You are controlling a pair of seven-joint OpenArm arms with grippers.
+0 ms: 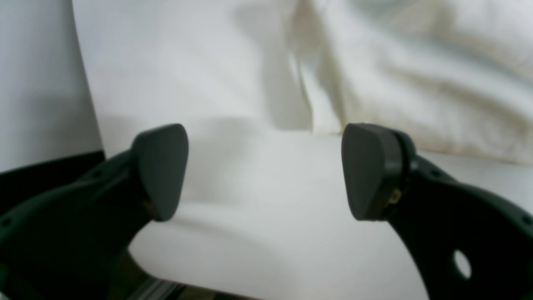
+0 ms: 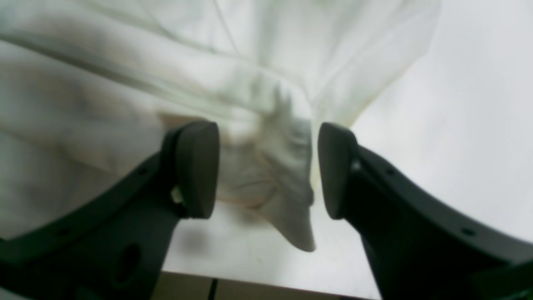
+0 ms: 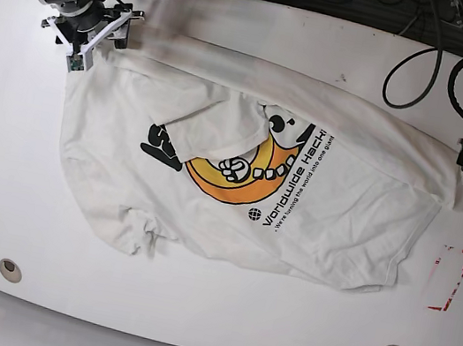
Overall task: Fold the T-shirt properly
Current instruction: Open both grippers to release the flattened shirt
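You are still at the spreading step: the shirt (image 3: 298,203) lies wrinkled across the middle of the table (image 3: 186,326), print up, one part flopped over the yellow graphic (image 3: 244,175), and no fold is made yet. The left gripper (image 1: 264,171) is spread wide above bare table just beside the shirt's edge, and the right gripper (image 2: 268,168) stands parted around a bunched corner without pinching it, so I think your next move is to close on both edges and pull the cloth flat. The long axis runs diagonally between the two grippers, from the right arm's far corner toward the left arm's side.
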